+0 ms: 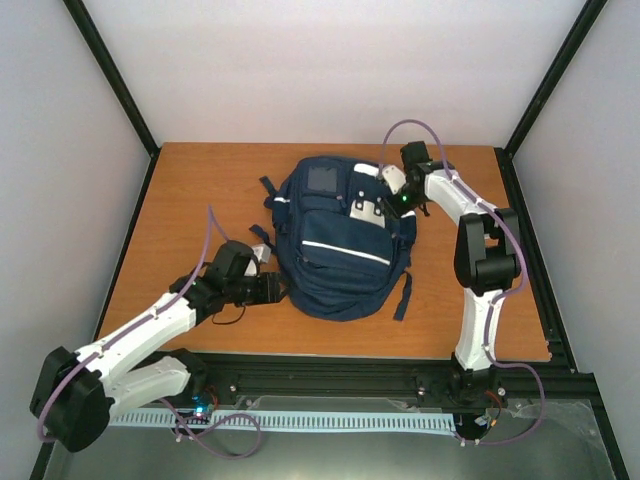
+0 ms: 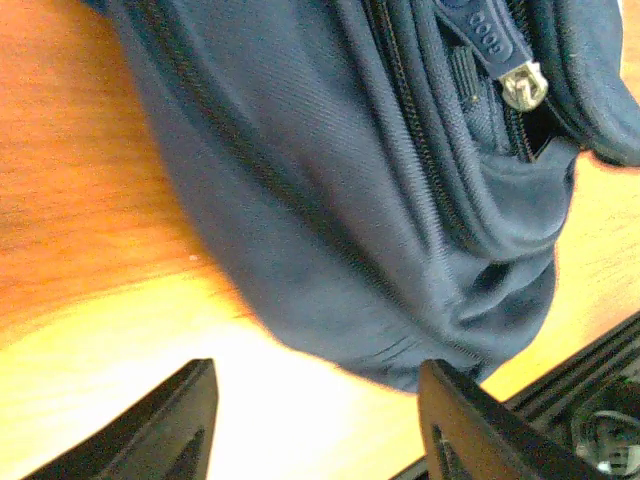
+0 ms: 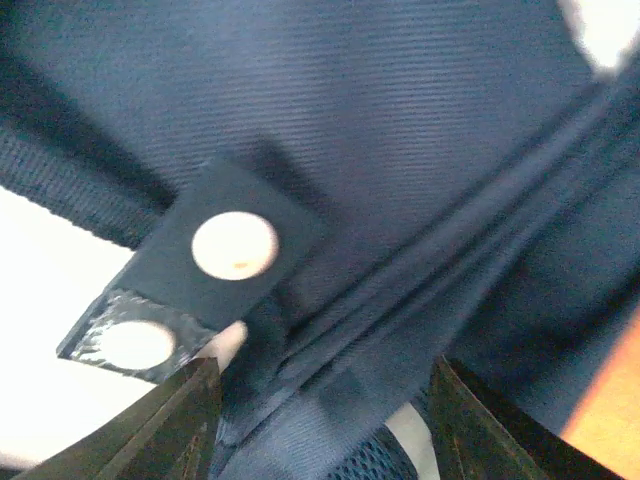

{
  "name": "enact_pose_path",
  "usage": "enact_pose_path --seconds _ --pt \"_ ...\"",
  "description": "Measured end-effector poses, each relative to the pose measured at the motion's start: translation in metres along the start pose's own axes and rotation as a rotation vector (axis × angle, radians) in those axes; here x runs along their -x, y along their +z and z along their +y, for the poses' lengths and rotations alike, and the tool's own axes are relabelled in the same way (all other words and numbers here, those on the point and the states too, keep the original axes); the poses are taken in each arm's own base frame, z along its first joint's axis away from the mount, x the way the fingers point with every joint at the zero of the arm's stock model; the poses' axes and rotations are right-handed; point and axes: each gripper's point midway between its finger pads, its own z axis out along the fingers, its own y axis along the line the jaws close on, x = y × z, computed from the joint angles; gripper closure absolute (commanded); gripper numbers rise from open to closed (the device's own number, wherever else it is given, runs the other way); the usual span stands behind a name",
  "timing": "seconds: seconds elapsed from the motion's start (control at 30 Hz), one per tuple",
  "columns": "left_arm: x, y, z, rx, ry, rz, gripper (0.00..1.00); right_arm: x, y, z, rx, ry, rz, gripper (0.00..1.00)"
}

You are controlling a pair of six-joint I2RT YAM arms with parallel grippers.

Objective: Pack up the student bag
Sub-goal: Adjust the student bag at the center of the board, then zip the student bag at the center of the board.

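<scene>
The student bag [image 1: 335,250], navy blue with white stripes and patches, lies flat in the middle of the table. My left gripper [image 1: 283,288] sits at its lower left corner. In the left wrist view this gripper [image 2: 318,368] stands open over bare wood, just short of the bag's rounded edge [image 2: 330,200]; a silver zip pull [image 2: 522,85] shows at the top right. My right gripper [image 1: 398,205] is at the bag's upper right. Seen from the right wrist, it [image 3: 325,365] stands open over the bag's fabric [image 3: 400,120], beside a tab with a white snap [image 3: 235,245].
The wooden table [image 1: 200,200] is bounded by black frame posts and white walls. A black rail [image 1: 380,370] runs along the near edge by the arm bases. A dark strap [image 1: 404,295] trails from the bag's lower right.
</scene>
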Motion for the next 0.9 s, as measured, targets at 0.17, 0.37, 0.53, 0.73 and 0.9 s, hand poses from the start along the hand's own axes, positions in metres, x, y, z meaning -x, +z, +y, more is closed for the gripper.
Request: enact_pose_path --seconds 0.17,0.37,0.53,0.73,0.9 --pt "0.014 -0.016 0.000 0.067 0.013 -0.041 0.34 0.036 -0.020 -0.029 -0.071 0.053 -0.114 0.38" --pt "0.038 -0.006 -0.009 0.103 -0.004 -0.035 0.45 0.017 -0.074 0.016 0.001 0.046 -0.199 0.39" --pt "0.057 0.009 -0.013 0.129 -0.022 -0.024 0.55 0.019 -0.135 0.094 0.104 -0.123 -0.336 0.48" --pt "0.095 0.005 -0.019 0.148 -0.044 -0.093 0.54 -0.004 -0.148 0.170 0.219 -0.336 -0.347 0.52" --pt "0.123 0.005 0.000 0.186 -0.111 -0.128 0.51 -0.025 -0.139 0.192 0.269 -0.401 -0.306 0.53"
